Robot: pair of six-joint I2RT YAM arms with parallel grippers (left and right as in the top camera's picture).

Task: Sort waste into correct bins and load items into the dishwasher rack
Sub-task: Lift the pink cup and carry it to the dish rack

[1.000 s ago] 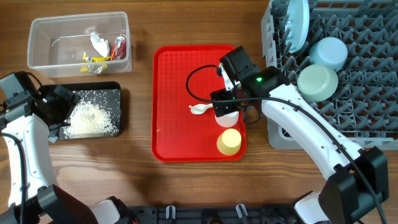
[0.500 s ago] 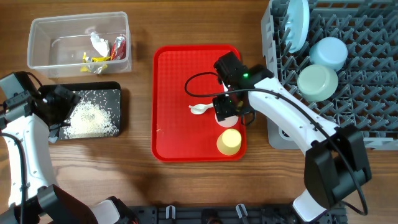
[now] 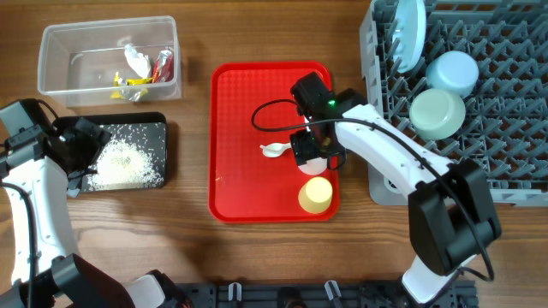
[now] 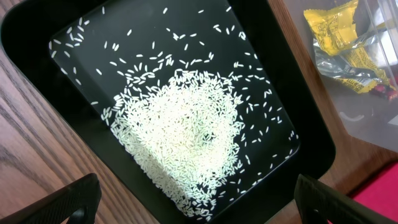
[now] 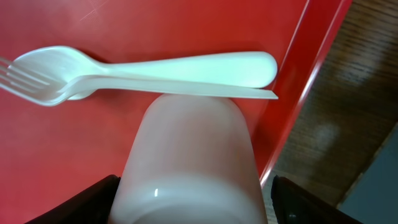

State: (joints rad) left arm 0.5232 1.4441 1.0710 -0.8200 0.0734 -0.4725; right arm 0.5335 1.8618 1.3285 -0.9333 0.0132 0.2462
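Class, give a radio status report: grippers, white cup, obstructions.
Left gripper open above black rectangular rice tray. Right gripper open, straddling small white cup. White plastic fork and spoon lie beside cup.

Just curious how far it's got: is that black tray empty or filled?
Partly filled. The black tray holds a heap of rice in its middle, stray grains around it, bare black floor at the edges.

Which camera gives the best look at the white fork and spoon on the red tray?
Right wrist: the fork and spoon lie nested, nearly full length, on the red tray, beside the white cup. Overhead shows only their head end; the right gripper covers the handles. Left wrist shows none of them.
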